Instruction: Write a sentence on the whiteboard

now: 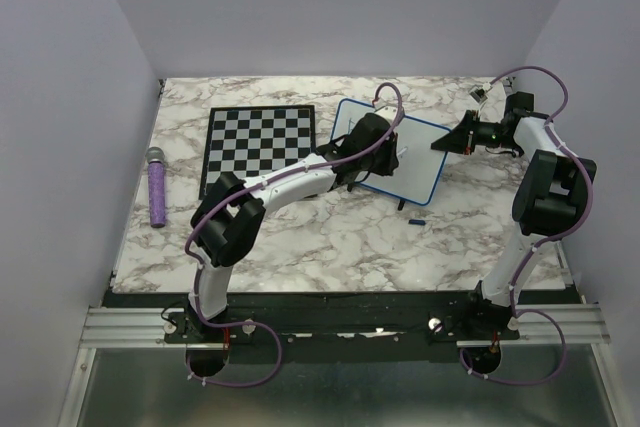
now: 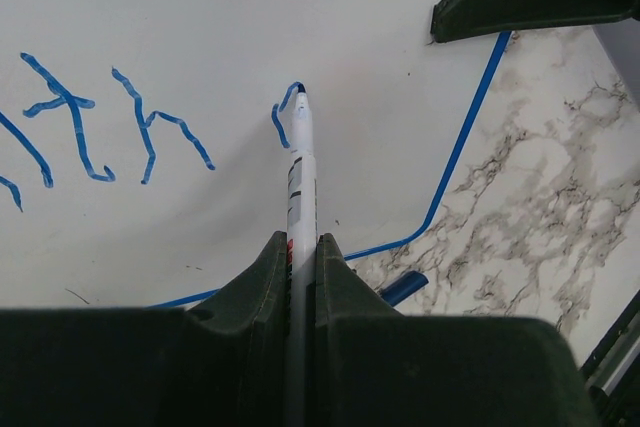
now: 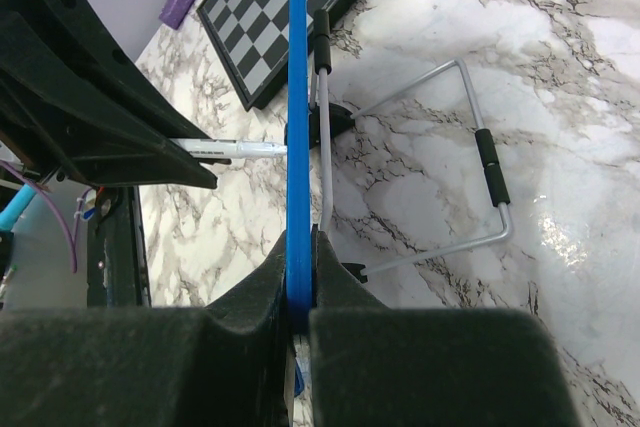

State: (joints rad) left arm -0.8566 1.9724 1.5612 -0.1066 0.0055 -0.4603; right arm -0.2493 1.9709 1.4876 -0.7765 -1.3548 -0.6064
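Whiteboard (image 1: 420, 157) stands propped right of the chessboard (image 1: 260, 139), right gripper (image 3: 300, 247) clamped on its frame. Left gripper (image 2: 302, 247) reaches over, pinching the marker (image 2: 301, 162), tip touching it; sentence (image 2: 70, 117) cut off at left.

Bright, even overhead light, soft shadows (close foreground blurred).

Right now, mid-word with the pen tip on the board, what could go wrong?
The whiteboard is propped on a thin wire stand, steadied only by the right fingers pinching its blue edge; hard marker pressure could shift it.
The marker reaches far beyond the left fingers, so it may twist in the grip and spoil the stroke.
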